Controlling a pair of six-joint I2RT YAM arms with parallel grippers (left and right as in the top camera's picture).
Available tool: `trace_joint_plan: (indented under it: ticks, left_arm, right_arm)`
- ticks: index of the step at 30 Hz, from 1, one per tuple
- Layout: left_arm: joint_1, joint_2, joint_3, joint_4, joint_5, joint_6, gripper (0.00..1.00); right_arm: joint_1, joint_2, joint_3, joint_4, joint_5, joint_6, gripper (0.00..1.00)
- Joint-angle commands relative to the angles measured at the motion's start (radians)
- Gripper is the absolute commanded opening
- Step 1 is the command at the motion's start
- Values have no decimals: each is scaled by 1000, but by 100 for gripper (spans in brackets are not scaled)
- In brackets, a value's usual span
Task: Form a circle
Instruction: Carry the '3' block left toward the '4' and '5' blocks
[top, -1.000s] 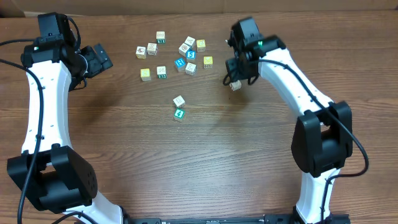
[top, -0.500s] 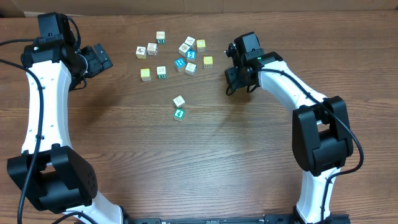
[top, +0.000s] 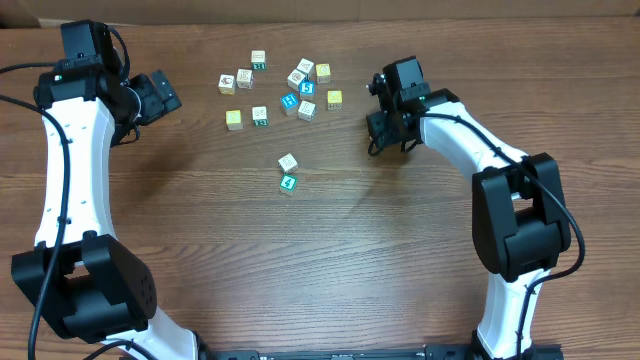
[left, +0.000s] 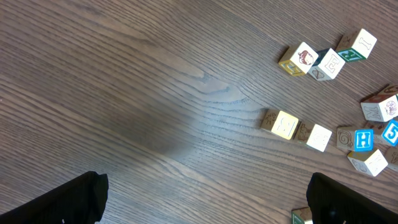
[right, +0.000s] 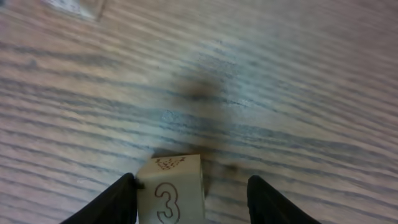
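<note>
Cubes lie scattered along the far side of the bench in the overhead view. The circle sits among them, a tight knot of white faces and two blue faces, well apart from both grippers. Two more cubes, a pair, lie nearer the middle. The left gripper hangs at the far left, clear of everything. The right gripper is low over the bench, right of the scatter.

Left wrist view: the left gripper stands wide open with only bare wood between its fingers. Scattered cubes lie ahead to the right, and the circle is cut by the right edge.

Right wrist view: the right gripper is partly open astride a pale cube marked 3, which rests on the bench. One finger touches the cube's side, and the other stands clear of it with wood showing between.
</note>
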Motion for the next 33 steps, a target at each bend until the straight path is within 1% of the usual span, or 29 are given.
trace_joint_plan:
  ticks: [1,4,7,9,10,13,16,20,24,28,33]
  left_arm:
    - [-2,6,0,1,3,-6,99]
    - [-2,6,0,1,3,-6,99]
    - [-2,6,0,1,3,-6,100]
    - [-2,6,0,1,3,-6,99]
    - [-2,6,0,1,3,-6,100]
    - [-2,6,0,1,3,-6,100]
    - [-2,6,0,1,3,-6,100]
    - [-2,6,0,1,3,-6,99]
    - [-2,6,0,1,3,-6,99]
    - [-2,6,0,1,3,-6,100]
    - [-2,6,0,1,3,-6,99]
  right_arm:
    - [-4,-2,-26,19,-8,-6,45]
    - [-3,-2,-25,26,-8,-5,36]
    - [-2,-2,-24,27,-9,-5,34]
    - [0,-8,-20,21,-14,-4,28]
    - [0,-13,-13,13,-25,3,27]
    - [5,-40,19,-21,-72,41,27]
    - [15,-82,45,-60,-124,40,26]
    - [35,-147,47,-101,-136,42,26]
    - [71,-184,47,-154,-160,108,26]
    - [119,-184,47,-216,-187,201,26]
    - [180,-181,26,-239,-180,232,26]
